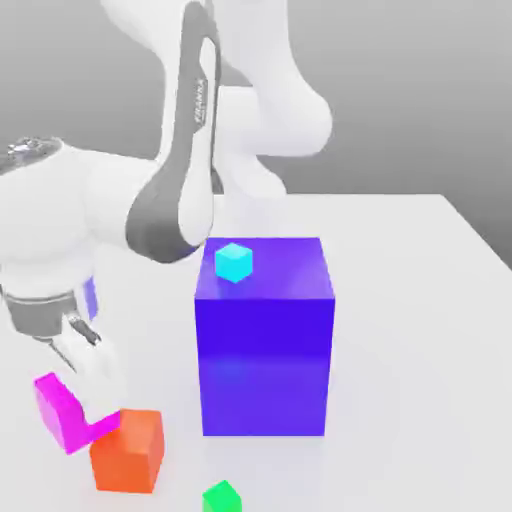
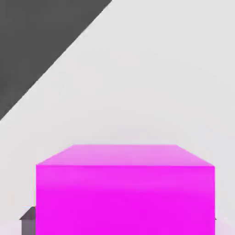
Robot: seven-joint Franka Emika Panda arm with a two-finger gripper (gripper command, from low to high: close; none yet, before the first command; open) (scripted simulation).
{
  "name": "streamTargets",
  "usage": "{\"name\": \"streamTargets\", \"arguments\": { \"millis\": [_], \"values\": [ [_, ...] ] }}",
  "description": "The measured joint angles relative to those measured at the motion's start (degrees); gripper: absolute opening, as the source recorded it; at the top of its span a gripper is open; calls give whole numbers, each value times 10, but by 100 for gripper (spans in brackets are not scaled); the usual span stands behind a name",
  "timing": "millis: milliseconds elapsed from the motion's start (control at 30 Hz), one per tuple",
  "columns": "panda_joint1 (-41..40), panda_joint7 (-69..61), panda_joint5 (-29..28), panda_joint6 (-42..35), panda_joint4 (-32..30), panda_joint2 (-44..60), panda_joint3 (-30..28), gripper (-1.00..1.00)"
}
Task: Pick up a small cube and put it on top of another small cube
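One small cube point(image 1: 62, 410), magenta, sits clamped in the end effector point(image 1: 88, 375), beside the orange cube point(image 1: 128, 452).

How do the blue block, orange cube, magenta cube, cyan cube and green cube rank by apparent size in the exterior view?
1. Blue block
2. Orange cube and magenta cube: look alike, not ranked
3. Cyan cube
4. Green cube, partly cut off, so unsure

The large block point(image 1: 265, 340) stands mid-table point(image 1: 420, 300), with 1 little cube point(image 1: 234, 262) on its top near the corner toward the exterior view's left. Toward the table's near edge, the small cube point(image 1: 62, 410) touches another cube point(image 1: 128, 452), tilted beside it; 1 tiny cube point(image 1: 222, 497) lies nearer that edge.
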Motion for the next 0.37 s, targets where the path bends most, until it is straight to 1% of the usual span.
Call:
{"name": "streamTargets", "arguments": {
  "millis": [100, 233, 267, 367],
  "values": [
    [50, 39, -18, -15, 13, -5, 37, -100],
    [64, 49, -22, 41, 20, 57, 51, -100],
    [65, 49, -21, 58, 21, 75, 52, 100],
    [65, 49, -21, 58, 21, 75, 52, 100]
  ]
}}
